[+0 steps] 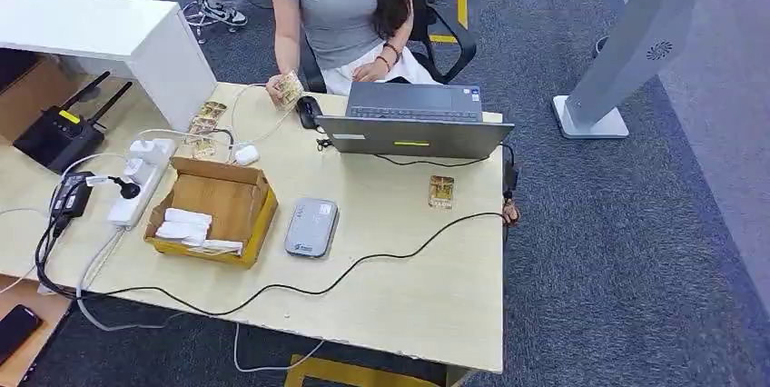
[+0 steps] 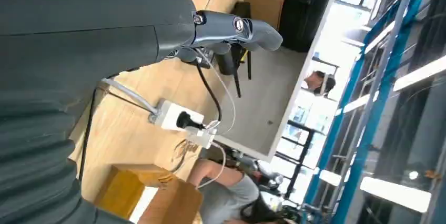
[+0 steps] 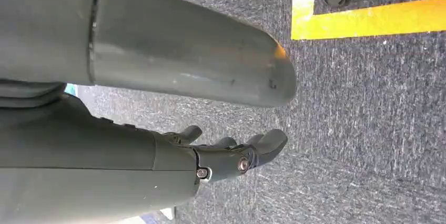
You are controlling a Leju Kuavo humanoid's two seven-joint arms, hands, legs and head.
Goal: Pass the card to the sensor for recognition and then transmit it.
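Cardboard box (image 1: 238,201) holds white packets (image 1: 184,224) — both hands spread, holding nothing.

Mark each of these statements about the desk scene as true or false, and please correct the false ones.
1. A card lies flat on the table, in front of the laptop on the robot's side. True.
2. The grey card reader sits inside the cardboard box. False: it lies on the table beside the box, toward the laptop.
3. The person seated behind the desk holds cards in one hand. True.
4. The right hand holds a card. False: it holds nothing, fingers loosely apart, over grey carpet.
5. The laptop is closed. False: its lid is open, with the keyboard facing the person.
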